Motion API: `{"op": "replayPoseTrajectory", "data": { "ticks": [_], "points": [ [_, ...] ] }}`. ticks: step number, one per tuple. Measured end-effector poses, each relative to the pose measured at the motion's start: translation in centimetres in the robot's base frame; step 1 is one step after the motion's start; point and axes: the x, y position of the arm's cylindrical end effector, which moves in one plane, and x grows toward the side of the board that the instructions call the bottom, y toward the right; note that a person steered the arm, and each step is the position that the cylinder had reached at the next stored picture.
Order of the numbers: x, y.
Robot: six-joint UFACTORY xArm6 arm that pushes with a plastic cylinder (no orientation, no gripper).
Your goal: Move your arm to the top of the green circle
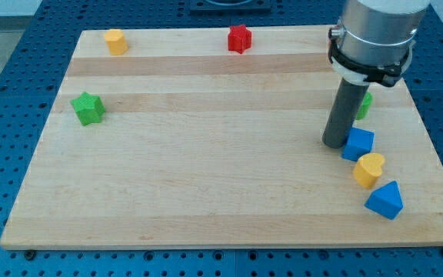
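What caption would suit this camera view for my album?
My tip rests beside a blue block, with the green circle half hidden behind the rod on the wooden board.

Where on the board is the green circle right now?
The green circle lies near the view's right edge of the wooden board, mostly hidden behind the rod, just above the blue cube. My tip rests left of that cube.

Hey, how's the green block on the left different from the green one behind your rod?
The green star block stands fully visible and alone near the view's left edge; the green block at the right is mostly hidden by my rod, its shape unclear. My tip rests just below the right one, far from the star. Both are green and sit on the wooden board.
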Motion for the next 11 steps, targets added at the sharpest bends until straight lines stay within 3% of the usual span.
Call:
{"op": "replayPoseTrajectory", "data": {
  "ticks": [3,7,9,11],
  "points": [
    [-1.5,-2.5],
    [-12.7,-0.9],
    [-13.4,3.6],
    [-11.3,3.6]
  ]
}}
